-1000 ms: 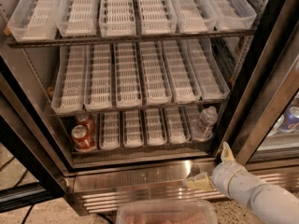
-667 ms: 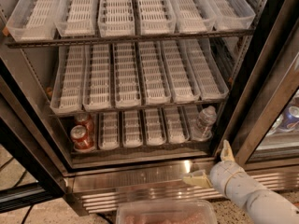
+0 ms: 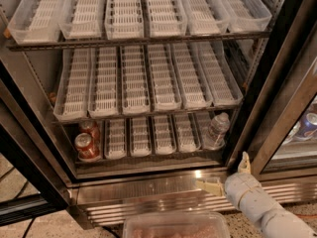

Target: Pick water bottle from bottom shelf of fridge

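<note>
The fridge (image 3: 277, 88) stands open, with rows of white slotted trays. On the bottom shelf (image 3: 148, 157) the water bottle (image 3: 216, 131), clear and ribbed with a white cap, stands upright in the rightmost lane. My gripper (image 3: 229, 174) is low at the right, in front of the steel sill and below and slightly right of the bottle, not touching it. Its two cream fingers are spread apart and hold nothing.
Two red soda cans (image 3: 87, 143) stand in the leftmost lane of the bottom shelf. The dark door edge (image 3: 29, 148) runs down the left. A clear plastic container (image 3: 176, 226) sits at the bottom centre. Cans (image 3: 308, 124) show behind glass at the far right.
The gripper and arm have shifted slightly along the sill. Bottle and cans have not moved.
</note>
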`<state>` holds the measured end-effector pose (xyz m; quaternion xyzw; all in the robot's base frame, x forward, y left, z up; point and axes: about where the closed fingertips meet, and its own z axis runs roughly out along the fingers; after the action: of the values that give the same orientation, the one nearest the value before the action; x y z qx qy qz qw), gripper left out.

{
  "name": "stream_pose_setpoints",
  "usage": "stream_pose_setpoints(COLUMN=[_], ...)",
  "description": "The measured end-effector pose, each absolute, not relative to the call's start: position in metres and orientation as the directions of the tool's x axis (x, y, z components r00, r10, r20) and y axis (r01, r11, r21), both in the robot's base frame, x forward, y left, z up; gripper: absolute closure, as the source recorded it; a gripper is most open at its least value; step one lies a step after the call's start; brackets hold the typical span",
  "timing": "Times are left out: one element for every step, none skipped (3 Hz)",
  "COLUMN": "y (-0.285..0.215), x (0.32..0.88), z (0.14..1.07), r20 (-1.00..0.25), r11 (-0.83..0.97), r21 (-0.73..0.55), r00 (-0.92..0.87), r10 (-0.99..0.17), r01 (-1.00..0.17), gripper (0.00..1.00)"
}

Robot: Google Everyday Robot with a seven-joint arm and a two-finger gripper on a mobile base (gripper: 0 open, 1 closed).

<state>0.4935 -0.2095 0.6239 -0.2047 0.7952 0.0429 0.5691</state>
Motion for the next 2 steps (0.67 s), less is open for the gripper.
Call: stream_pose_setpoints(y=[-0.2097,-0.2087], x=[0.4974,0.4991], z=[0.6264,0.6268], r20=[-0.943,-0.944], r11=[0.928,0.927], r21=[-0.133,-0.141], r00=[-0.245,-0.235], r10=[-0.227,-0.231], r01=[-0.347,-0.347], gripper=[0.00,0.00])
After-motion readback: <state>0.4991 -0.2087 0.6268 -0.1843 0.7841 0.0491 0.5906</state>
